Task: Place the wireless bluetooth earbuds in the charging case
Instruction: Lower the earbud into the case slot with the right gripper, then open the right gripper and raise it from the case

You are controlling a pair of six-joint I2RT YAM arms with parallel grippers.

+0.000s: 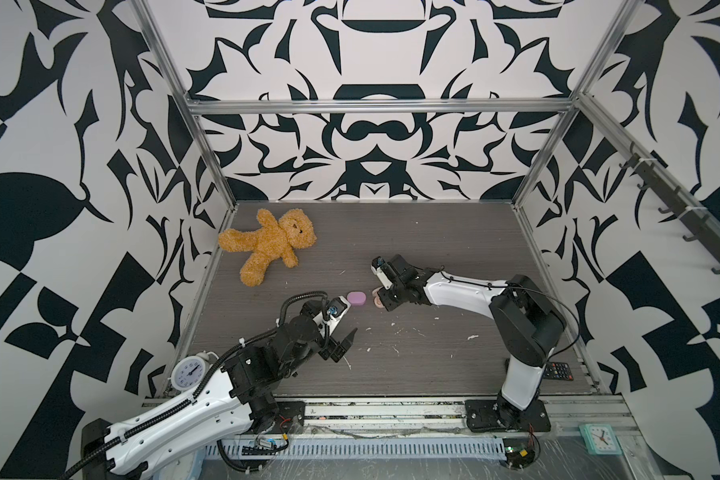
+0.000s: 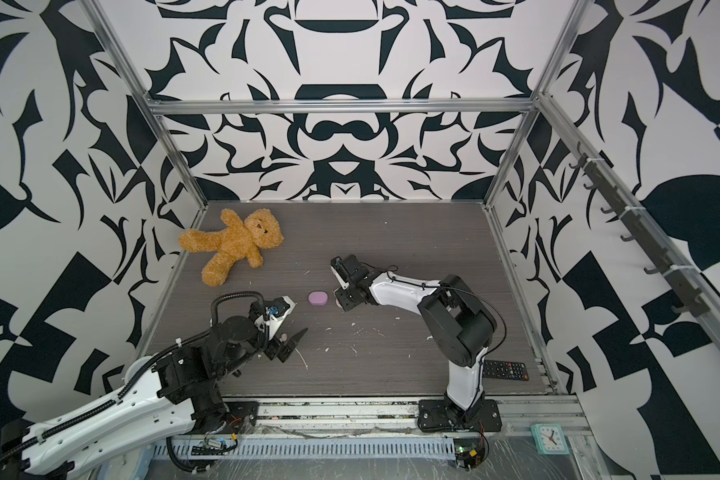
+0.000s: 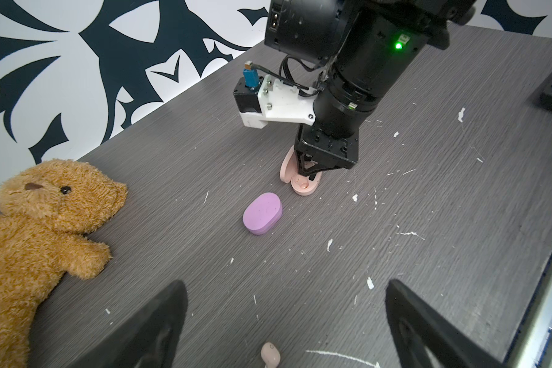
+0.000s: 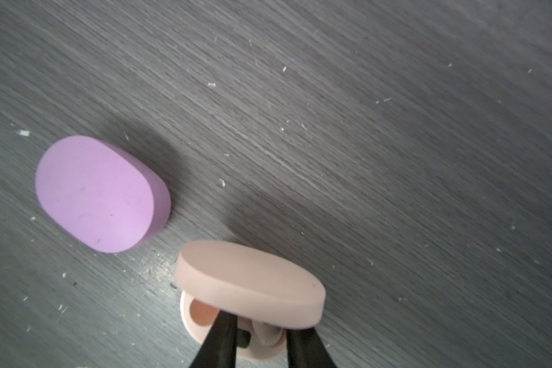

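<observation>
**Right gripper setting a peach bud in the open case while its twin is lying under the left gripper**

Reading a top view as a clock face with twelve at the back wall, the lilac case [image 1: 356, 298] is sitting shut near the middle of the table [image 1: 433, 249]. The peach charging case [image 3: 303, 188] is standing just beside it at three o'clock, with its lid [image 4: 249, 283] tipped up.

The right gripper [image 4: 260, 321] is reaching down into that open case. Its jaws are standing a little apart on either side of the seated peach earbud [image 4: 266, 334], which is lying in one well, and a gap is showing on at least one side. It is therefore not clamped on anything. The neighbouring well [image 4: 200, 313] is showing empty.

The left gripper [image 3: 286, 283] is hovering at about seven o'clock from the lilac case with its jaws spread wide and holding nothing. The loose peach earbud [image 3: 270, 353] is lying on the table between its fingers. No lilac buds are showing, and whether they are inside the shut case cannot be told.

The step in hand looks like the release of one peach bud into its well. The next move is likely calling for the right gripper to lift straight up without nudging the lid or dragging the bud out. After that, one gripper needs to pinch the loose bud gently and turn it to match the empty well. The bud is small and rounded, so it may well roll or slip.

The teddy bear [image 1: 269, 245] at ten o'clock and the remote control [image 2: 506, 369] at four are lying well clear.
</observation>
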